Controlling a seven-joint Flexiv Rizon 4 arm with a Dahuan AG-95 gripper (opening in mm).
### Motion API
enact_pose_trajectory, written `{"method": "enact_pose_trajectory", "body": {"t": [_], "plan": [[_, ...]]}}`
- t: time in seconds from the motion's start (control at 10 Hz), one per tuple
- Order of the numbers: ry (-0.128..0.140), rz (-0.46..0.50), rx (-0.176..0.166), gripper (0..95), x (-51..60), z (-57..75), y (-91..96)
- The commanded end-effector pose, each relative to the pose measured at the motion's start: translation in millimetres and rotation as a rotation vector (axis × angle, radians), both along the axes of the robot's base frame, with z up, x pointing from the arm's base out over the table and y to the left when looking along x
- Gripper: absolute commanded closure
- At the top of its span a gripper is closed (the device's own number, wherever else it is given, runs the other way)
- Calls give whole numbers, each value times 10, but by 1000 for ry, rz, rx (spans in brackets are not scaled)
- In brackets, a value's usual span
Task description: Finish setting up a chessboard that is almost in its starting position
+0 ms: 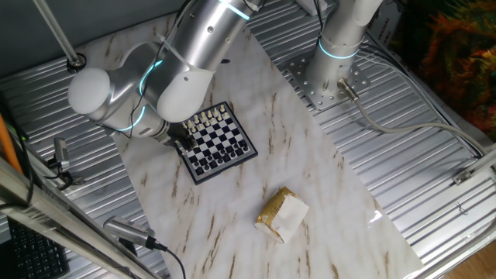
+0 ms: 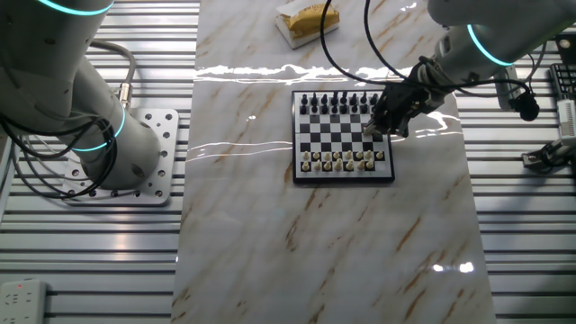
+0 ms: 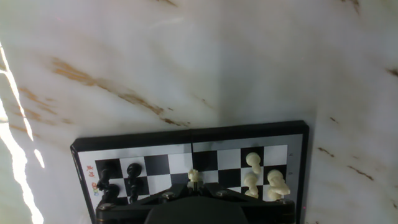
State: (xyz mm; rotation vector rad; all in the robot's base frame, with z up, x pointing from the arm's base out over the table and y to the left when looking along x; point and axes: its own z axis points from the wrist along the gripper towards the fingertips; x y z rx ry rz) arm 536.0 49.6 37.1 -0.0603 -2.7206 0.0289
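Centrally, one chessboard [image 2: 343,137] on marble desk [image 2: 270,243], one paper packet [image 2: 307,22] well apart, gripper [image 2: 385,123] over board edge, fingers closed.

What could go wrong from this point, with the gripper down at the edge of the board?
1. The gripper sits low over one side of the chessboard, close to the white pieces and black pieces; any sideways motion could topple neighbours.
2. The white piece at the fingertips is tiny, and whether it is gripped cannot be told; it may slip or land off-square.
3. The small board lies loose on smooth marble, so a push could slide it.
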Motion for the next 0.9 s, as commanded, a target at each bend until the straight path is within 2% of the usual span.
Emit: {"method": "enact_pose_trajectory", "body": {"t": [0.1,0.2,0.3,0.9], "plan": [[16,12,2,760,33,9,13],[16,15,1,570,38,12,15],[15,16,0,760,38,12,15],[23,13,-2,760,56,19,20]]}}
